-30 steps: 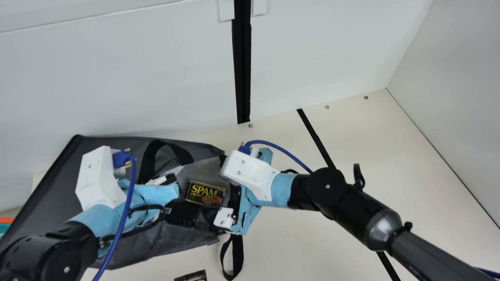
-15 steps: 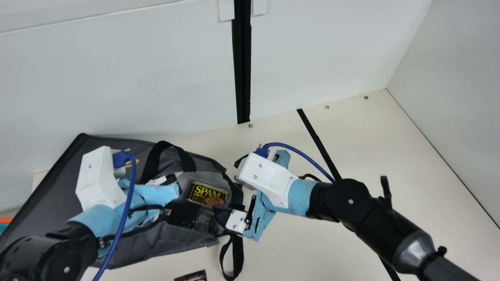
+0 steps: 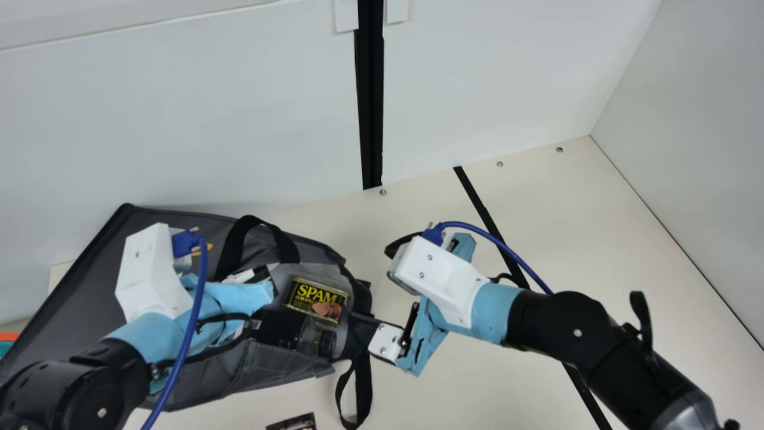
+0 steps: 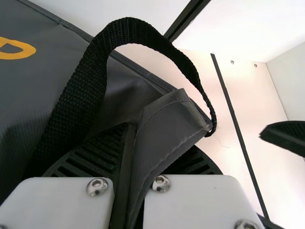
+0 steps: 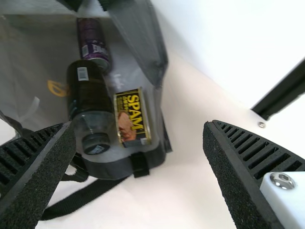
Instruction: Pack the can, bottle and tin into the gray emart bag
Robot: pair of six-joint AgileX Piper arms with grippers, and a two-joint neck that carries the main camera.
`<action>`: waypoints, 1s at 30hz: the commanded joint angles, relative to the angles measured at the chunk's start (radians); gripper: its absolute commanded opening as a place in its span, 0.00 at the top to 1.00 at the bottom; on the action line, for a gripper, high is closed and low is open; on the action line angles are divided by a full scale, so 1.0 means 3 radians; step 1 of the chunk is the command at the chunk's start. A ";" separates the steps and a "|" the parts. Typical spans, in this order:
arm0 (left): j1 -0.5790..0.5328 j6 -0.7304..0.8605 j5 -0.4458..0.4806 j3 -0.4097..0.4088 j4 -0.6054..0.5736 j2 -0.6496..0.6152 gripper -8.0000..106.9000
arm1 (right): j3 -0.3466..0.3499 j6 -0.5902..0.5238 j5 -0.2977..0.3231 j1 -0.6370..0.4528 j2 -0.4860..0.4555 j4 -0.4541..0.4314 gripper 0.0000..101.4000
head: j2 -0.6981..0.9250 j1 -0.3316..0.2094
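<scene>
Starting at the far left of the main view, an orange-rimmed item (image 3: 8, 338) is cut off by the edge. Next comes the gray emart bag (image 3: 89, 257), lying on its side on the cream surface (image 3: 537, 203), its mouth facing right and a little yellow print showing on its wall. The left gripper (image 3: 261, 275) sits over the bag, its jaws clenched on a gray fold of fabric, as the left wrist view shows plainly. A blue cable (image 3: 192, 334) runs down beside that wrist, and a black handle (image 3: 234, 239) arches up just behind the gripper. All three items for packing are inside the bag. The purple can (image 5: 94, 40) lies deepest, past the base of the bottle (image 3: 277, 326). The bottle is on its side, dark along the body and clear at the shoulder, with its black cap (image 3: 327, 344) toward the mouth. The tin (image 3: 316, 300) rests just beside the bottle, label in view, also near the opening. Below the bag, a dark printed item (image 3: 292, 423) pokes in at the bottom edge of the main view, and to its right a second black handle (image 3: 362, 388) loops out onto the surface. Then the right gripper (image 3: 373, 286) is in front of the bag's mouth, its jaws released and spread wide apart; I cannot tell whether the lower one touches the bag. Farther right, a black stripe (image 3: 483, 209) crosses the surface, passing beneath the right arm.
</scene>
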 commanded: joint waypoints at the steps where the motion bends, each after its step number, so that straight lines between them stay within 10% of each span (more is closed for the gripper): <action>1: 0.0000 0.0000 0.0000 0.0000 0.0000 0.0000 0.84 | 0.0020 0.0070 0.0004 -0.0029 -0.0067 -0.0059 0.10 | -0.0008 -0.0076; 30: 0.0000 0.0000 0.0000 0.0000 0.0000 0.0000 0.84 | 0.0134 0.1288 0.0023 -0.0454 -0.0815 -0.1230 0.10 | -0.0008 -0.0076</action>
